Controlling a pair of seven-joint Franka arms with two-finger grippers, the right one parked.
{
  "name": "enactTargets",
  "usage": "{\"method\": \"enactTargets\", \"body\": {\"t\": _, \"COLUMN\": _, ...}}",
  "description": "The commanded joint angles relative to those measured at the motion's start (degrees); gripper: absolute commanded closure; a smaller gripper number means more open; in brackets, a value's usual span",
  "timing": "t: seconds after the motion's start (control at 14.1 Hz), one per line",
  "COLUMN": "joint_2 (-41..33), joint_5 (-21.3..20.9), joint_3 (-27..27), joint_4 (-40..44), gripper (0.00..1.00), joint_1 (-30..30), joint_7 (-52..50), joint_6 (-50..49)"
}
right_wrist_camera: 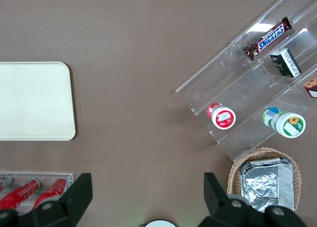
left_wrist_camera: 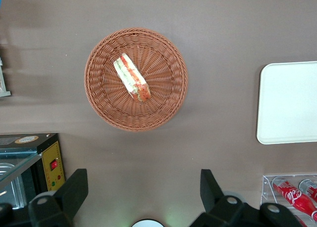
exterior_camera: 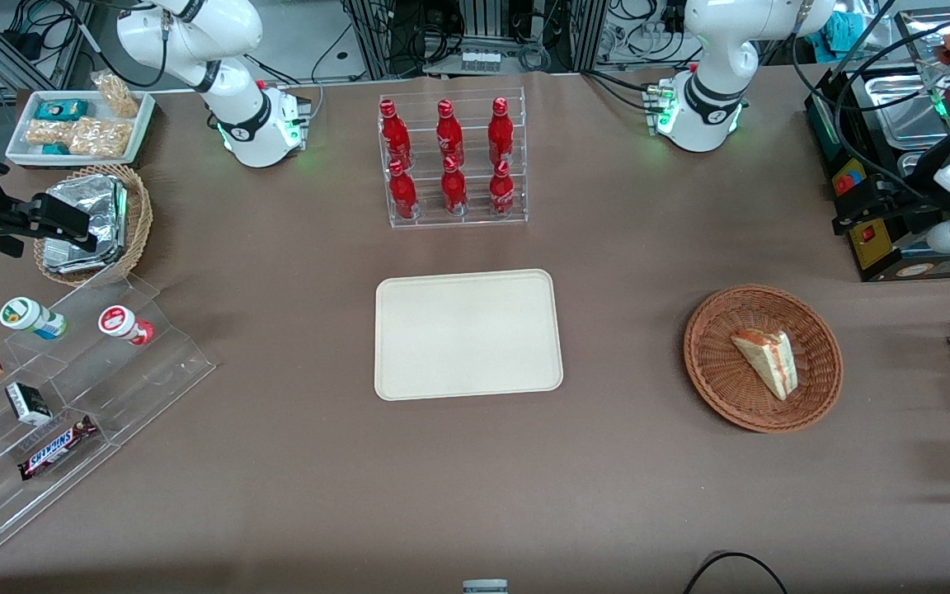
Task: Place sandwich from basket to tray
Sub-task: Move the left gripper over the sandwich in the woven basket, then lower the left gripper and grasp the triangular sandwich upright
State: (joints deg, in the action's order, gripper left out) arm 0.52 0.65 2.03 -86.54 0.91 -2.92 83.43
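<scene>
Spread wide and holding nothing, the gripper [left_wrist_camera: 143, 197] hangs high above the table. From the front, the sandwich [exterior_camera: 767, 360] lies in the basket [exterior_camera: 710, 363], well apart from the bare tray [exterior_camera: 467, 334]. Through the left wrist camera, the sandwich [left_wrist_camera: 132, 77] lies ahead of the fingertips [left_wrist_camera: 75, 190], its long axis slanted across the gap.

Even bright overhead light, soft faint shadows, glare on clear acrylic shelves [exterior_camera: 71, 396], edges perhaps slightly blurred

Bare tablecloth lies between the basket [exterior_camera: 763, 358] and the tray [exterior_camera: 467, 334]; the gripper [left_wrist_camera: 143, 187] hangs wide-spread short of the basket.
</scene>
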Motion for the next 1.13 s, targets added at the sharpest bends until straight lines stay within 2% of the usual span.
{"method": "enactTargets", "body": {"t": 0.0, "joint_2": -0.52, "joint_5": -0.3, "joint_3": 0.08, "joint_4": 0.32, "gripper": 0.0, "joint_1": 0.06, "joint_7": 0.37, "joint_6": -2.03}}
{"method": "enactTargets", "body": {"t": 0.42, "joint_2": 0.62, "joint_5": -0.3, "joint_3": 0.17, "joint_4": -0.55, "gripper": 0.0, "joint_1": 0.24, "joint_7": 0.46, "joint_6": -6.07}}
{"method": "enactTargets", "body": {"t": 0.64, "joint_2": 2.89, "joint_5": -0.38, "joint_3": 0.08, "joint_4": -4.41, "gripper": 0.0, "joint_1": -0.38, "joint_7": 0.37, "joint_6": -4.07}}
{"method": "enactTargets", "body": {"t": 0.85, "joint_2": 6.33, "joint_5": -0.82, "joint_3": -0.01, "joint_4": -9.06, "gripper": 0.0, "joint_1": -0.47, "joint_7": 0.37, "joint_6": 3.99}}
{"method": "enactTargets", "body": {"t": 1.06, "joint_2": 8.18, "joint_5": -0.91, "joint_3": -0.27, "joint_4": -17.05, "gripper": 0.0, "joint_1": -0.55, "joint_7": 0.37, "joint_6": 16.46}}
